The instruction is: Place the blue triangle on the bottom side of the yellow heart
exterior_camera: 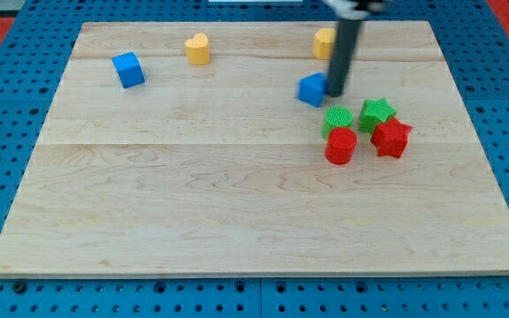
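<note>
Blue triangle (312,90) touching my tip (335,93), view's right side.

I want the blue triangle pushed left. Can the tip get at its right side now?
Probably yes: my tip already sits against the blue triangle on the view's right side, nothing between them.

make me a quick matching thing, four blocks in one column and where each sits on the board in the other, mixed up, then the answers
Blocks:
1. blue cube
2. blue triangle
3. red star
4. yellow heart

Places:
A. rightmost in the cluster at the view's right
B. touching my tip, on its left
C. near the view's top, left of centre
D. furthest toward the view's left

Pairs: 1-D, 2-B, 3-A, 4-C
</note>
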Tool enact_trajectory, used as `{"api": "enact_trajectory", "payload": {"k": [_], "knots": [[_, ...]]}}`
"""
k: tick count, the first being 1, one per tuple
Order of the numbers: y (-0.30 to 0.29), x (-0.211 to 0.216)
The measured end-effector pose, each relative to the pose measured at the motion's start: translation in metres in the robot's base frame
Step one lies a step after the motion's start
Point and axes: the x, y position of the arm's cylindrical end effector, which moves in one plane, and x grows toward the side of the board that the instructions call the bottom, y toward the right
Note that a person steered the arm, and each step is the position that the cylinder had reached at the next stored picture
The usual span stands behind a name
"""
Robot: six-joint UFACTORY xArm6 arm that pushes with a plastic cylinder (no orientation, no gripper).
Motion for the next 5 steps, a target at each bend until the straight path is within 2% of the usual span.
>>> {"api": "enact_trajectory", "payload": {"k": [1, 4, 5], "knots": [[-0.052, -0.01], [-0.097, -0.057], [-0.137, -0.044]]}}
